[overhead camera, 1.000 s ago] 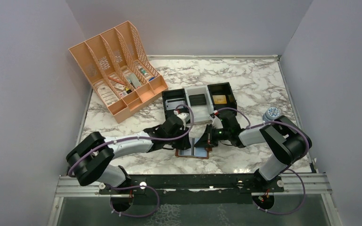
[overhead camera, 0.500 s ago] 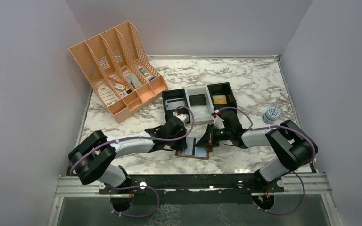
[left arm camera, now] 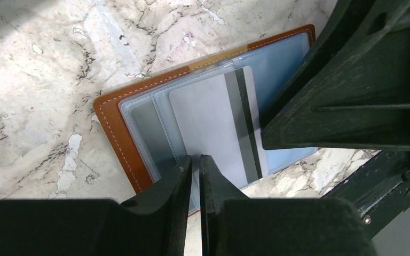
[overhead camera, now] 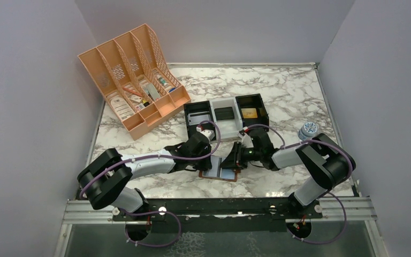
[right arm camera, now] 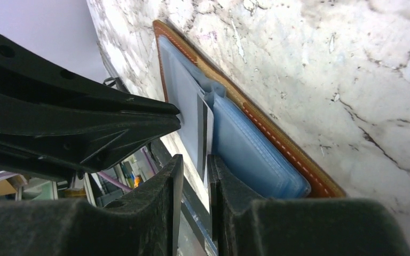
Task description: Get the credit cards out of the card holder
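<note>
Right arm (overhead camera: 299, 154) on the move: its elbow has tucked back in and its wrist has nudged a touch toward the left arm (overhead camera: 150, 162), which has shifted slightly too. Card holder (left arm camera: 112, 128) sits where it was, spread flat on the counter (left arm camera: 42, 80) directly beneath both sets of jaws.

Both arms reach in low. The left forearm lies almost level, running in from its side. The right arm is folded, elbow out wide, forearm coming straight back the other way, so the two wrists meet nose to nose over the open card holder.

Right jaws are partly open around the edge of a grey credit card (left arm camera: 213, 128) with a dark stripe; that edge runs straight into the slot between them, while the rest of the card stands partly out of the pale blue pocket.

Left jaws are clenched to a sliver, tips down at the card holder's near edge, just beside the card and opposite the right jaws. Whether they pinch anything, I can't tell.

Trays (overhead camera: 226, 113) sit beyond both jaws, apart from the action.
</note>
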Robot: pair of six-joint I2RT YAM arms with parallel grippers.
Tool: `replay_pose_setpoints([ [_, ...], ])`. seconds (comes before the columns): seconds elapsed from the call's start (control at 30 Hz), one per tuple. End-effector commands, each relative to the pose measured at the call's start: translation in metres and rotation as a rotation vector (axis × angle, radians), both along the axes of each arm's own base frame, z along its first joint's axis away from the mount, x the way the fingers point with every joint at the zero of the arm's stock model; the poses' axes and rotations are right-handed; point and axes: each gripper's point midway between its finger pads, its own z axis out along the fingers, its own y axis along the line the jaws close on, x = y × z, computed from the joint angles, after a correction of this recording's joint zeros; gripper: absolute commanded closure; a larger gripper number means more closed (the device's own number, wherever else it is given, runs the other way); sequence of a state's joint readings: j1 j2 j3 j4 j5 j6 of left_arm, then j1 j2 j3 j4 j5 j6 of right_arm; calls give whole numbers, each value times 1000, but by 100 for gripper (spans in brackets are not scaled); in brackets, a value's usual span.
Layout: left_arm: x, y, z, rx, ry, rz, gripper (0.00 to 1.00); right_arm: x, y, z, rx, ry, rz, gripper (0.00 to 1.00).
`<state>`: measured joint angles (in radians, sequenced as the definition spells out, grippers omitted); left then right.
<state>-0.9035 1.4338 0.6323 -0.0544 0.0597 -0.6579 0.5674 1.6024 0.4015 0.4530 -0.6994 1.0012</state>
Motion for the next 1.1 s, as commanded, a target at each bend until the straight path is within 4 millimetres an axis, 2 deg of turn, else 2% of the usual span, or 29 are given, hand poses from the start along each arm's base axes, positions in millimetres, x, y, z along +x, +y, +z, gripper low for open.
replay_pose_setpoints([
  [0.0, -5, 15, -15, 85, 28, 2, 85, 1, 10, -1, 23, 2, 2, 76],
  [0.1, -5, 15, -13, 80, 26, 4, 86, 4, 8, -5, 0, -4, -23, 76],
  [0.43, -7, 15, -12, 72, 30, 4, 88, 4, -17, -30, -157, 8, -129, 76],
  [0.63, -7, 13, -12, 69, 32, 0, 88, 3, -22, -35, -185, 5, -158, 76],
  [0.93, -9, 11, -12, 66, 40, -4, 89, 1, 4, -21, -75, -12, -68, 83],
  [1.07, -10, 11, -13, 67, 41, -4, 89, 2, 5, -21, -82, -20, -69, 90],
])
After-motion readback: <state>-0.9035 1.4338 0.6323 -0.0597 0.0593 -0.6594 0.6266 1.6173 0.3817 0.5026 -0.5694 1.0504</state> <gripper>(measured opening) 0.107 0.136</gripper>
